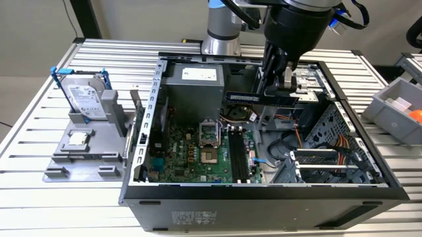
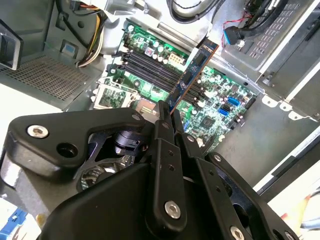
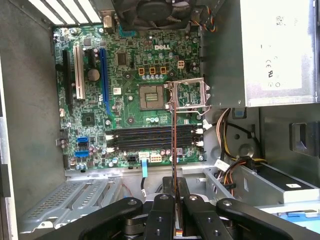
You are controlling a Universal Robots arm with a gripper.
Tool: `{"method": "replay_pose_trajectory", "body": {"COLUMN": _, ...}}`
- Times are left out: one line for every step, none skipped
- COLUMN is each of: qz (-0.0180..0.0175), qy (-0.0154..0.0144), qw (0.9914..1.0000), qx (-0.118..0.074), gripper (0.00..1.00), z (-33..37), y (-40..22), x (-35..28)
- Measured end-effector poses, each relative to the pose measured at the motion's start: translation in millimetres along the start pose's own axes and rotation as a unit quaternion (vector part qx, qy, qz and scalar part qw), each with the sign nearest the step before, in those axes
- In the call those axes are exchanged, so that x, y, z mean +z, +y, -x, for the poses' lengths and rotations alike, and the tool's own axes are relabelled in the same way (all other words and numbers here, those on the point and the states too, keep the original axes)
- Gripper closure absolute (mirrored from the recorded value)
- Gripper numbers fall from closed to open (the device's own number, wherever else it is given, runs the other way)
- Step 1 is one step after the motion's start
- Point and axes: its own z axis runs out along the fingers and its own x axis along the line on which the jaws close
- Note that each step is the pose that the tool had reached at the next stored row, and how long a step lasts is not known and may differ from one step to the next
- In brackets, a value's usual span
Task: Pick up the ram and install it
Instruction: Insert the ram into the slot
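Exterior view: fingers [image 1: 289, 79] clamped on ram [image 1: 254, 98] above open case [image 1: 264, 197].
Case holds motherboard [image 1: 191, 158] with black slots [image 1: 238, 158], grey power box [image 1: 194, 96] and cables [image 1: 316, 143].

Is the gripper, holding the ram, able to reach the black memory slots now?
Probably yes: the gripper holds the ram above the open case, and the memory slots look empty and uncovered.

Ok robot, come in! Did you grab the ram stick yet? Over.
Jaws shut on the ram stick. Held up above the green board, not in the black slots yet. Slots look bare, nothing blocking them.
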Motion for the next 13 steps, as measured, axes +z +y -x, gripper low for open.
{"method": "replay_pose_trajectory", "body": {"qz": 0.0, "qy": 0.0, "qw": 1.0, "qx": 0.0, "gripper": 1.0, "z": 0.0, "y": 0.0, "x": 0.0}}
{"method": "replay_pose_trajectory", "body": {"qz": 0.0, "qy": 0.0, "qw": 1.0, "qx": 0.0, "gripper": 1.0, "z": 0.0, "y": 0.0, "x": 0.0}}
{"method": "replay_pose_trajectory", "body": {"qz": 0.0, "qy": 0.0, "qw": 1.0, "qx": 0.0, "gripper": 1.0, "z": 0.0, "y": 0.0, "x": 0.0}}
{"method": "replay_pose_trajectory", "body": {"qz": 0.0, "qy": 0.0, "qw": 1.0, "qx": 0.001, "gripper": 1.0, "z": 0.0, "y": 0.0, "x": 0.0}}
{"method": "replay_pose_trajectory", "body": {"qz": -0.0001, "qy": 0.0, "qw": 1.0, "qx": 0.003, "gripper": 1.0, "z": 0.0, "y": 0.0, "x": 0.0}}
{"method": "replay_pose_trajectory", "body": {"qz": -0.0003, "qy": -0.0001, "qw": 0.99998, "qx": 0.007, "gripper": 1.0, "z": 0.0, "y": -0.1, "x": 0.0}}
{"method": "replay_pose_trajectory", "body": {"qz": -0.0005, "qy": -0.0003, "qw": 0.99994, "qx": 0.011, "gripper": 1.0, "z": 0.0, "y": 0.0, "x": 0.0}}
{"method": "replay_pose_trajectory", "body": {"qz": -0.0007, "qy": -0.0003, "qw": 0.99985, "qx": 0.017, "gripper": 1.0, "z": 0.0, "y": 0.0, "x": 0.0}}
{"method": "replay_pose_trajectory", "body": {"qz": -0.001, "qy": -0.0004, "qw": 0.99974, "qx": 0.023, "gripper": 1.0, "z": 0.0, "y": 0.0, "x": 0.0}}
{"method": "replay_pose_trajectory", "body": {"qz": -0.0012, "qy": -0.0005, "qw": 0.9996, "qx": 0.028, "gripper": 1.0, "z": 0.0, "y": 0.0, "x": 0.0}}
{"method": "replay_pose_trajectory", "body": {"qz": -0.0014, "qy": -0.0006, "qw": 0.99942, "qx": 0.034, "gripper": 1.0, "z": 0.0, "y": 0.0, "x": 0.0}}
{"method": "replay_pose_trajectory", "body": {"qz": -0.0017, "qy": -0.0007, "qw": 0.9992, "qx": 0.04, "gripper": 1.0, "z": 0.0, "y": 0.0, "x": 0.0}}
{"method": "replay_pose_trajectory", "body": {"qz": -0.002, "qy": -0.0009, "qw": 0.99894, "qx": 0.046, "gripper": 1.0, "z": 0.0, "y": 0.0, "x": 0.0}}
